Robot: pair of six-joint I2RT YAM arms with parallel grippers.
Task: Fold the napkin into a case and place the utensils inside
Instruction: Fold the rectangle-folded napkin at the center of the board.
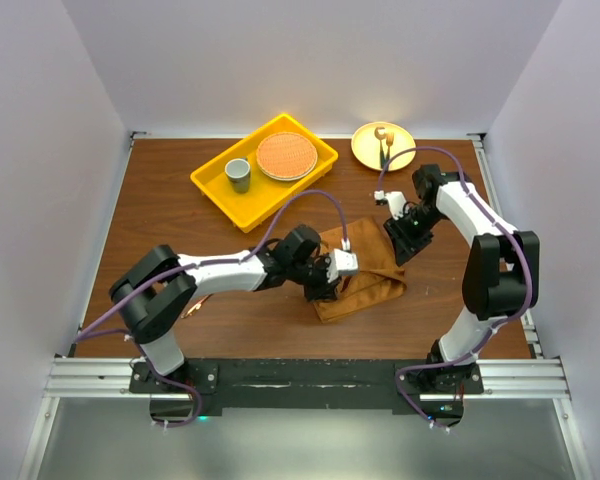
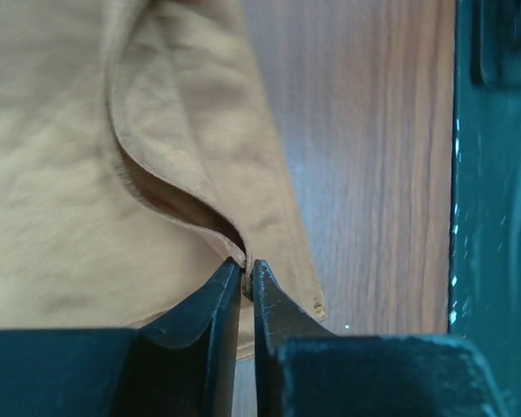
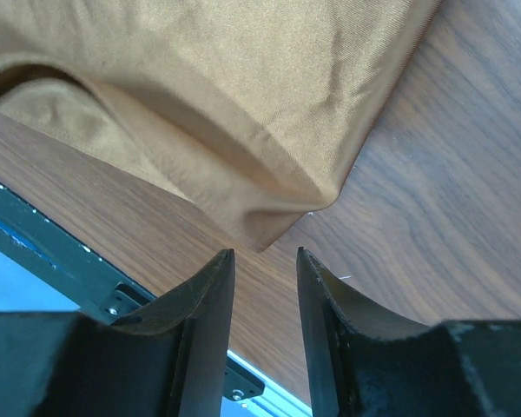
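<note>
The rust-brown napkin (image 1: pixel 370 272) lies folded in layers on the wooden table between the two arms. My left gripper (image 1: pixel 323 290) is at its near left edge. In the left wrist view the jaws are pressed together on a hem of the napkin (image 2: pixel 69 174), with the left gripper (image 2: pixel 247 268) pinching where a layer lifts off. My right gripper (image 1: pixel 398 245) hovers at the cloth's far right side. It stands open, a rounded corner of the napkin (image 3: pixel 243 87) just ahead of the right gripper (image 3: pixel 265 254) and nothing between the fingers. A utensil is visible left of the napkin, partly under my left arm.
A yellow tray (image 1: pixel 270 198) at the back holds a grey cup (image 1: pixel 238 174) and an orange plate (image 1: pixel 286 156). A yellow plate (image 1: pixel 365 150) at the back right carries two short dark-handled utensils (image 1: pixel 383 150). White walls enclose the table; a metal rail (image 1: pixel 310 378) runs along the near edge.
</note>
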